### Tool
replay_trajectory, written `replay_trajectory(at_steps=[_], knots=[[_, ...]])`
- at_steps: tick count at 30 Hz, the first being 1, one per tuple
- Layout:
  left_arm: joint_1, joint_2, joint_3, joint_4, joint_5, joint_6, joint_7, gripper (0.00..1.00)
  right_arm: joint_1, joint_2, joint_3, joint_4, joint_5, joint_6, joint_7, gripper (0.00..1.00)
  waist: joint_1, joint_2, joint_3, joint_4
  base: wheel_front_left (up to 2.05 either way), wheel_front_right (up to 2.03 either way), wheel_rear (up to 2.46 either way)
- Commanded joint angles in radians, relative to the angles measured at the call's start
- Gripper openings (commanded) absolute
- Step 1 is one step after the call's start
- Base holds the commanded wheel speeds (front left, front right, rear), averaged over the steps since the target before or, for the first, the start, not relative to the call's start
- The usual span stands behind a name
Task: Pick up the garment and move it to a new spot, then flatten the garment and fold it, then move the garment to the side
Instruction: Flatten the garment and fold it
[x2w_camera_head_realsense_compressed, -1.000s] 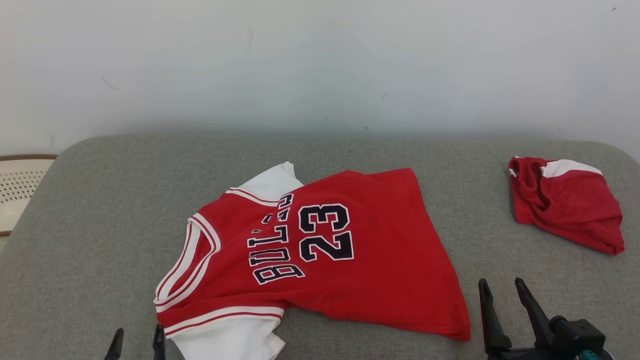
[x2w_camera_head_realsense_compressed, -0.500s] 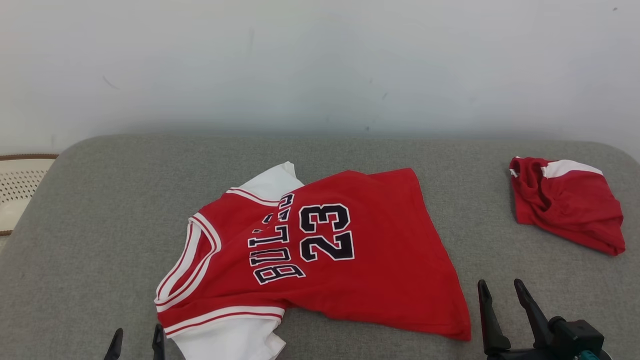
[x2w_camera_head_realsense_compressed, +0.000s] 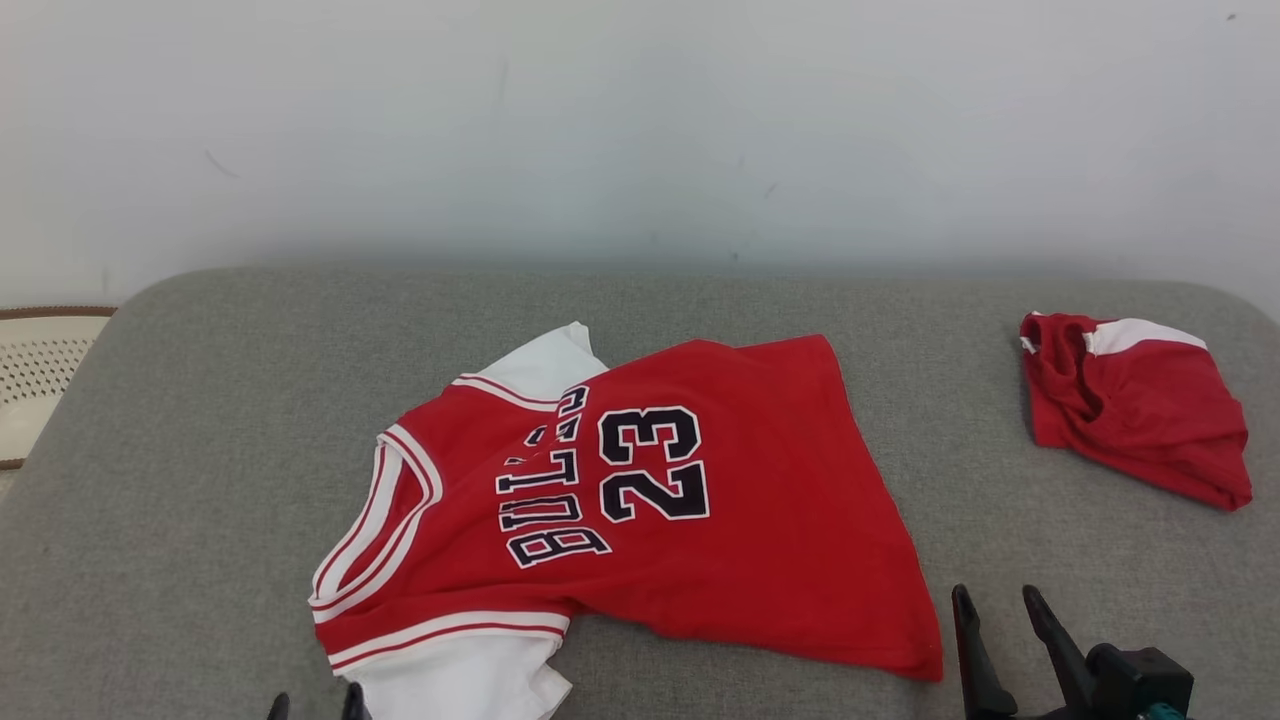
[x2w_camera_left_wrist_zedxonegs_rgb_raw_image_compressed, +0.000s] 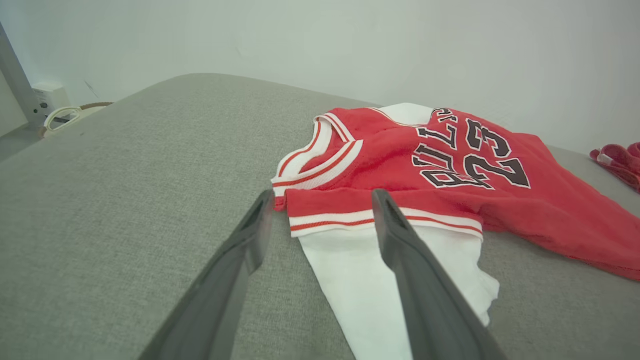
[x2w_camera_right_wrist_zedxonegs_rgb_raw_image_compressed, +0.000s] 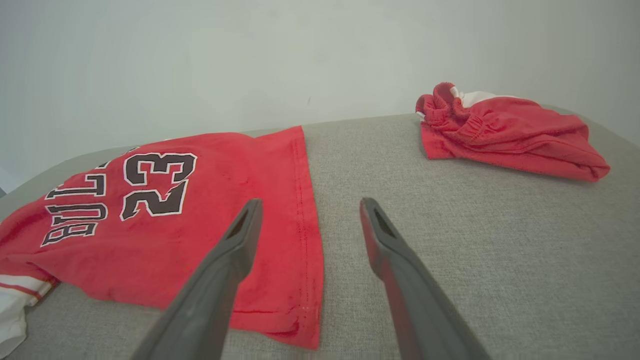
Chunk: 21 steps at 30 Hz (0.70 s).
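A plain pale wall (x2w_camera_head_realsense_compressed: 640, 120) stands behind a worktop (x2w_camera_head_realsense_compressed: 200, 400) covered in grey fabric, with rounded corners. The garment (x2w_camera_head_realsense_compressed: 760, 520), a red jersey with white sleeves and dark "BULLS 23" lettering, lies spread at the centre of the head view. Its collar points to the lower left and its hem to the right.

The left pincer (x2w_camera_head_realsense_compressed: 315, 708) shows at the bottom edge, left of centre. Its fingers are spread wide and hold nothing. In the left wrist view, the lower white sleeve and its striped trim lie between and beneath the fingers.

The right pincer (x2w_camera_head_realsense_compressed: 995, 600) stands at the lower right, just beside the hem corner. Its fingers are also wide apart and empty.

A second bunched red cloth (x2w_camera_head_realsense_compressed: 1135, 410) lies at the upper right, well apart from the garment. A pale perforated object (x2w_camera_head_realsense_compressed: 35, 370) sits at the left edge, beyond the worktop.
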Motion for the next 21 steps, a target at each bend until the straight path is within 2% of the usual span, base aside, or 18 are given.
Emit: replay_trajectory(at_steps=[1, 6, 13, 21], knots=[[0.013, -0.001, -0.003, 0.009, -0.01, -0.005, 0.0, 1.0, -0.002, 0.001, -0.002, 0.004, 0.002, -0.001, 0.005, 1.0, 0.0, 0.0, 0.002, 0.001, 0.0, 0.0, 0.0], [-0.002, -0.01, -0.052, 0.099, -0.041, -0.021, 0.001, 1.0, -0.02, 0.005, -0.008, 0.059, -0.001, -0.001, 0.044, 1.0, 0.0, 0.0, 0.015, 0.006, 0.0, 0.0, 0.0], [-0.03, -0.017, -0.106, 0.233, -0.092, -0.021, -0.004, 1.0, -0.043, 0.02, -0.012, 0.13, -0.006, -0.001, 0.064, 1.0, 0.0, 0.0, 0.027, 0.005, 0.0, 0.0, 0.0], [-0.043, -0.018, -0.216, 0.304, -0.163, -0.02, -0.007, 1.0, -0.093, 0.034, -0.001, 0.235, -0.005, -0.001, 0.049, 1.0, 0.0, 0.0, 0.042, -0.003, 0.0, 0.0, 0.0]])
